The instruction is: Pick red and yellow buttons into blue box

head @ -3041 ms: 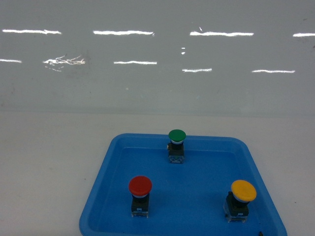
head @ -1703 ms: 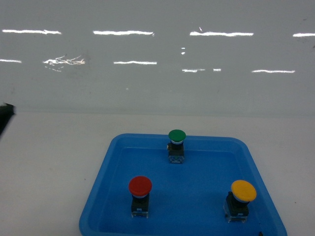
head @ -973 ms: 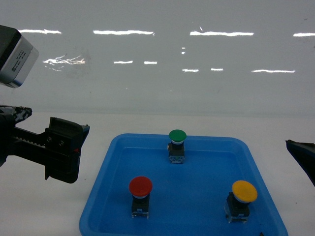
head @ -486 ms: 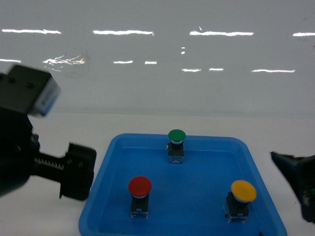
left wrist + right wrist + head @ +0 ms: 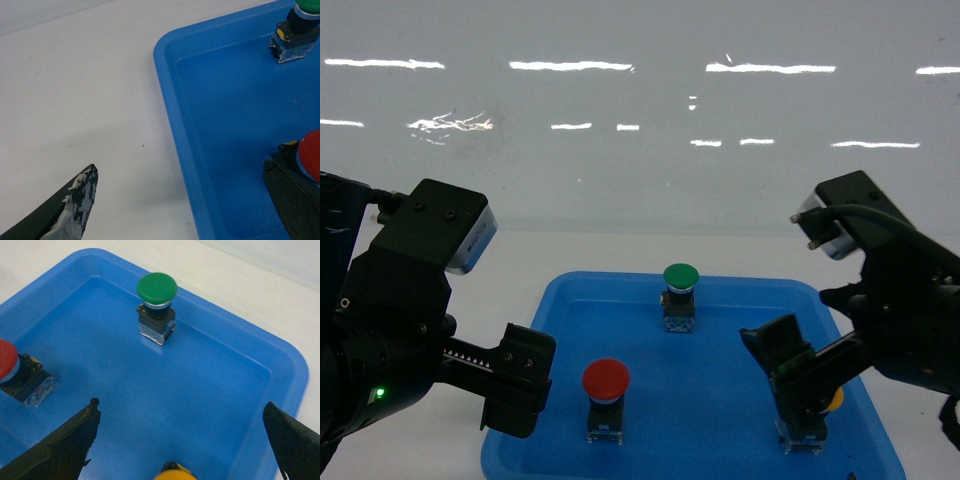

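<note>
1. At the tray's left edge, your left gripper hangs spread wide and empty, one finger over bare table, the other beside the red button: a straddle not yet lined up for gripping, I judge.
2. At the tray's back edge, the green button stands untouched.
3. Rightward, your right gripper is likewise wide and empty, bracketing the yellow button.
4. No blue box appears in any view.

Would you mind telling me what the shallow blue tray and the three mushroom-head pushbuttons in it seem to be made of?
The shallow blue tray with rounded corners looks like moulded plastic: uniform colour, soft sheen, smooth rolled rim. The red-capped pushbutton, yellow-capped pushbutton and green-capped pushbutton seem to have matte plastic caps of even colour. Their square bases look like black plastic over clear plastic, judging by the see-through lower part; I cannot tell about any metal.
</note>
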